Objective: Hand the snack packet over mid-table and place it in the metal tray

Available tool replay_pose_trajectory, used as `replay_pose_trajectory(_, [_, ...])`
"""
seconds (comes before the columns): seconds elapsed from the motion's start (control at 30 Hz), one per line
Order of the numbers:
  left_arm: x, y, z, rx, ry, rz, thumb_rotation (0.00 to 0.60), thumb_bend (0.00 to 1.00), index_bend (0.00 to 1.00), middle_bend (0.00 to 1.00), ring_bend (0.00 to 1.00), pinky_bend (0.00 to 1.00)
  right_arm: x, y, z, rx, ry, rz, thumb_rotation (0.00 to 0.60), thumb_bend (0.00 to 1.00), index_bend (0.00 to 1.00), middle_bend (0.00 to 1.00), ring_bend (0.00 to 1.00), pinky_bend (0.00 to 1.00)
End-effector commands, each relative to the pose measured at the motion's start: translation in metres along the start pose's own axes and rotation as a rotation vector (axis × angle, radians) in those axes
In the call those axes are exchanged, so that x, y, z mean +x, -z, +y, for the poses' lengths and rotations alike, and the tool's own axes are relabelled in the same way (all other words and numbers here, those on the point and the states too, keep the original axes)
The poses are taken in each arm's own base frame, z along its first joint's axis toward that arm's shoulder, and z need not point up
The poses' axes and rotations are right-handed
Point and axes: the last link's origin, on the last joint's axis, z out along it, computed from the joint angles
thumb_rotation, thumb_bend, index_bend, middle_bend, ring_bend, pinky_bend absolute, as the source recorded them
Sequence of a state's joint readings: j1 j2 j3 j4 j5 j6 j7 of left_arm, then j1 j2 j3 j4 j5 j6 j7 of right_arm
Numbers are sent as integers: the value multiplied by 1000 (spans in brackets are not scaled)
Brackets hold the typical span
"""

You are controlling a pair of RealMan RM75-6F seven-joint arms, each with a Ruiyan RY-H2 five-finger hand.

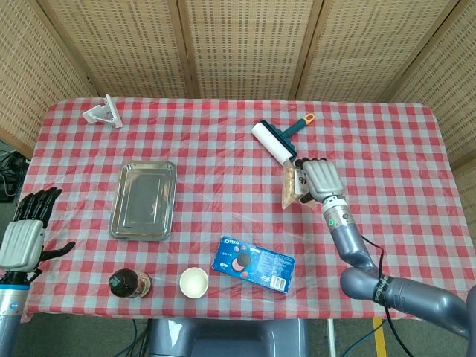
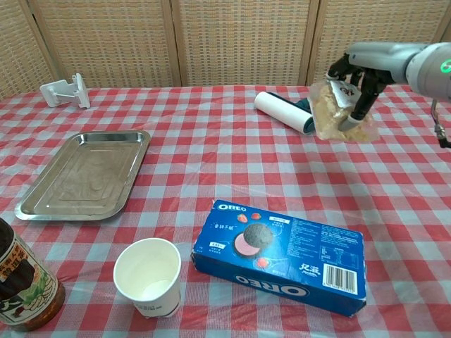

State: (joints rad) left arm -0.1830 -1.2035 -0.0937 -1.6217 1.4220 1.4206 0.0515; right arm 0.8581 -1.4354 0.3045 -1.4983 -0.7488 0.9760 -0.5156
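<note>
My right hand (image 1: 317, 178) (image 2: 358, 79) grips the clear snack packet (image 1: 289, 186) (image 2: 326, 113) of tan biscuits and holds it lifted above the table, right of centre, near the lint roller. The metal tray (image 1: 143, 199) (image 2: 84, 174) lies empty on the left side of the checked cloth. My left hand (image 1: 26, 234) hangs off the table's left edge with its fingers spread and nothing in it; the chest view does not show it.
A blue Oreo box (image 1: 253, 263) (image 2: 279, 250) lies near the front centre. A paper cup (image 1: 193, 282) (image 2: 148, 276) and a dark bottle (image 1: 128, 283) (image 2: 21, 285) stand at the front left. A lint roller (image 1: 274, 140) (image 2: 285, 110) lies behind the packet; a white bracket (image 1: 103, 113) (image 2: 63, 90) sits far left.
</note>
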Motion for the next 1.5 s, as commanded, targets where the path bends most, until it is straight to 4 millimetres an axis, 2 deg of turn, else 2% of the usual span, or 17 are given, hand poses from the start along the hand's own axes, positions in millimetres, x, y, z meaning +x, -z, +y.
replay_pose_trajectory(0.03, [0,0,-1,3,4,-4,600,8,0,0,0,0,18,-12,-28,28,6,18,600,96,499,456,436,398])
replay_pose_trajectory(0.23, [1,-3,-5,14,22,-11,600,8,0,0,0,0,25,-34,-75,69,26,14,600,95,499,455,436,398])
replay_pose_trajectory(0.53, [2,-7,-11,27,46,-21,600,8,0,0,0,0,18,-57,-124,106,55,-4,600,94,470,419,408,380])
replay_pose_trajectory(0.63, [1,-7,-11,26,48,-27,600,9,0,0,0,0,15,-59,-130,107,57,-11,600,88,391,307,308,222])
replay_pose_trajectory(0.67, [1,-7,-11,26,48,-28,600,8,0,0,0,0,14,-60,-131,108,55,-16,600,86,348,231,237,140])
replay_pose_trajectory(0.7, [1,-7,-11,26,48,-29,600,8,0,0,0,0,14,-60,-131,109,56,-19,600,86,303,151,156,72])
replay_pose_trajectory(0.8, [1,-7,-12,30,49,-32,600,8,0,0,0,0,11,-60,-132,107,70,-27,600,86,193,14,12,0])
replay_pose_trajectory(1.0, [2,-7,-11,28,48,-30,600,8,0,0,0,0,14,-56,-129,96,80,-26,600,83,102,0,0,0])
replay_pose_trajectory(1.23, [4,-6,-11,30,44,-18,600,8,0,0,0,0,24,-45,-116,84,102,4,600,84,96,0,0,0])
replay_pose_trajectory(1.33, [6,-7,-13,39,49,-13,600,8,0,0,0,0,32,-35,-101,69,109,29,600,83,95,0,0,0])
replay_pose_trajectory(1.5, [6,-8,-14,46,46,-11,600,8,0,0,0,0,47,-11,-59,35,118,104,600,84,67,0,0,0])
